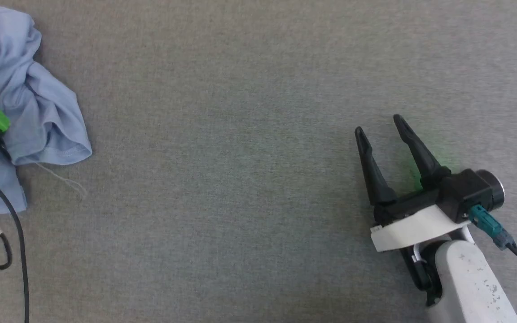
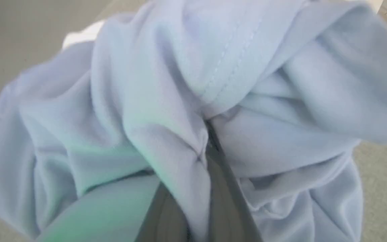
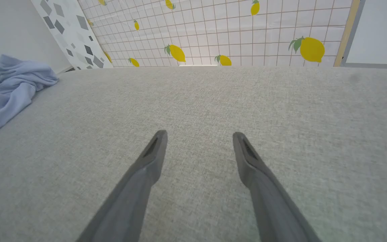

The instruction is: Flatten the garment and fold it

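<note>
A grey woven cloth covers the desk [image 1: 249, 188], and a tiled lemon-print backdrop [image 3: 247, 30] stands behind it in the right wrist view. The garment [image 1: 38, 112] lies crumpled in a heap at the upper left of the head view, far from flat. The left claw [image 2: 204, 148] is buried in it, its fingers pressed together on a thick ridge of cloth near a stitched hem. That pinch seems to gather several layers. A lift could therefore haul the bundle up as one lump instead of opening it, or the thin knit could slip free. A loose thread [image 1: 63, 178] trails from the heap's lower right edge and might snag. The right claw [image 1: 378, 124] is spread wide and empty at the lower right, well apart from the garment. Hung from one point alone, the shirt would likely twist.
</note>
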Controlling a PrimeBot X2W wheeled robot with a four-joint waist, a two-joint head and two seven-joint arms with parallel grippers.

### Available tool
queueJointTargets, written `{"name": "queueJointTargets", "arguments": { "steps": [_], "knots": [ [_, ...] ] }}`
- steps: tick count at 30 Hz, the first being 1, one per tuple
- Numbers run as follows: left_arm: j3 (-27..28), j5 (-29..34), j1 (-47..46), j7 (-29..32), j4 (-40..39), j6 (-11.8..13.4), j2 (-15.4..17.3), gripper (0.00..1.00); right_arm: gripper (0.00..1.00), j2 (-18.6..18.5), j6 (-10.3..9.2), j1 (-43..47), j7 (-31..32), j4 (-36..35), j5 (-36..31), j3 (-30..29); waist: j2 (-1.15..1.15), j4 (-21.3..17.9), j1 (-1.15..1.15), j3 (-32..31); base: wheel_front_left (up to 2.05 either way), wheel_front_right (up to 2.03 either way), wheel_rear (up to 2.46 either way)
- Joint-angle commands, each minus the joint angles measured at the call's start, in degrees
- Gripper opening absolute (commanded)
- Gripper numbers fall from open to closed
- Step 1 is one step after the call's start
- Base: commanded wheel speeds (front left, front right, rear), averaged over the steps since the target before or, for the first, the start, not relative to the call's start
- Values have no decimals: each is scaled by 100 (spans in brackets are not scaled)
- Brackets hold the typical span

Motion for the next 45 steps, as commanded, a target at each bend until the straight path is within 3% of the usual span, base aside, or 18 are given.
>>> {"name": "queueJointTargets", "arguments": {
  "steps": [1,5,9,13,20,28,31,39,45],
  "knots": [
    [-37,205,75,-414,-163,-54,129,0,100,-10,-9,102,-54,126,71,-33,0,-30,-1,-533,0,0,0],
    [-192,720,62,-1734,-502,-164,302,0,100,-10,-9,312,-150,344,242,-71,0,-52,-1,-1310,0,0,0],
    [-411,977,-218,-2801,-531,-428,314,0,100,-10,-9,596,-206,514,380,-148,0,-106,-1,-2050,0,0,0],
    [-727,1073,-599,-3495,-605,-696,93,0,100,-10,-9,903,-225,591,479,-232,0,-201,-1,-2644,0,0,0],
    [-1226,868,-1280,-3991,-636,-1075,-667,0,100,-10,-9,1211,-149,530,484,-354,0,-450,-1,-3157,0,0,0],
    [-1744,313,-1558,-4034,-489,-1488,-1781,0,100,-10,-9,1395,-9,373,481,-399,0,-807,-1,-3344,0,0,0],
    [-2018,122,-1379,-3852,-343,-1613,-2025,0,100,-10,-9,1464,42,323,468,-393,0,-939,-1,-3370,0,0,0],
    [-2892,-565,-83,-3061,265,-1763,-2252,0,100,-10,-9,1575,168,185,464,-429,0,-1305,-1,-3361,0,0,0],
    [-3810,-567,932,-1824,1186,-1555,-2268,0,100,-10,-9,1644,244,126,446,-464,0,-1429,-1,-3356,0,0,0]
  ]
}}
